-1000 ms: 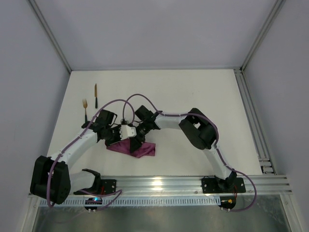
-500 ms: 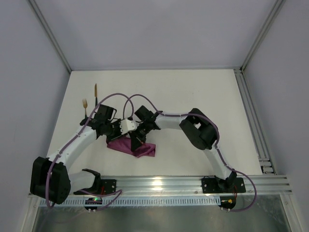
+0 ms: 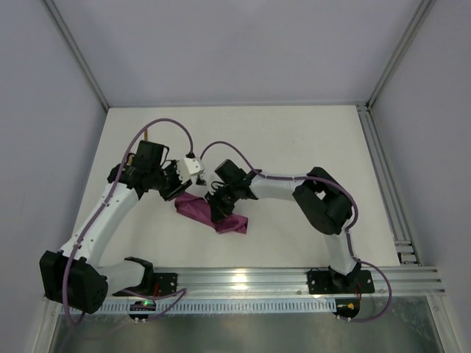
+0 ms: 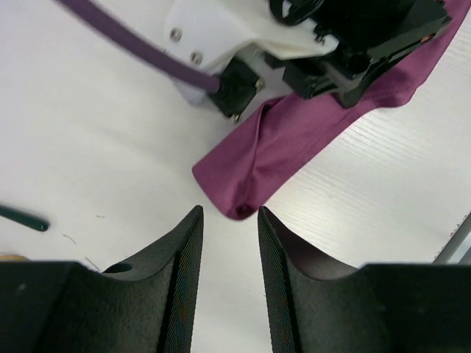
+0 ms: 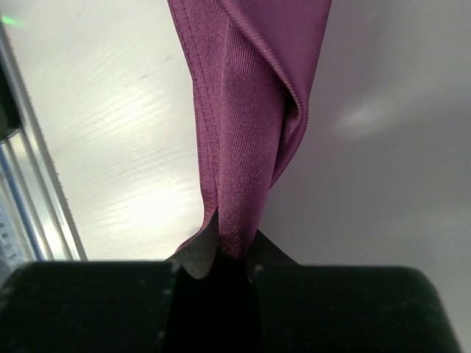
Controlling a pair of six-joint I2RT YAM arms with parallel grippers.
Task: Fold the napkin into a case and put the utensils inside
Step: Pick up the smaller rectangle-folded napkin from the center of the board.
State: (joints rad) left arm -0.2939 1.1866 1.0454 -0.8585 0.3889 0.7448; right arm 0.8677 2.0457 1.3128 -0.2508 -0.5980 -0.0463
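Note:
The magenta napkin lies bunched in a long crumpled strip on the white table, near the middle. My right gripper is shut on it, and the cloth runs straight out from between the closed fingers. My left gripper stands open just up-left of the napkin's left end. That pointed corner sits right in front of my fingertips with nothing between them. One dark utensil handle shows at the left. In the top view my left arm covers the utensils, except the knife's gold tip and part of the fork's gold head.
The right arm's wrist and white camera housing crowd close above the napkin, with a purple cable across the table. An aluminium rail runs along the near edge and another along the right side. Grey walls enclose the table.
My left gripper let go of the napkin, opened and drew back up. My right gripper closed on the cloth and pulled it a little to the right.

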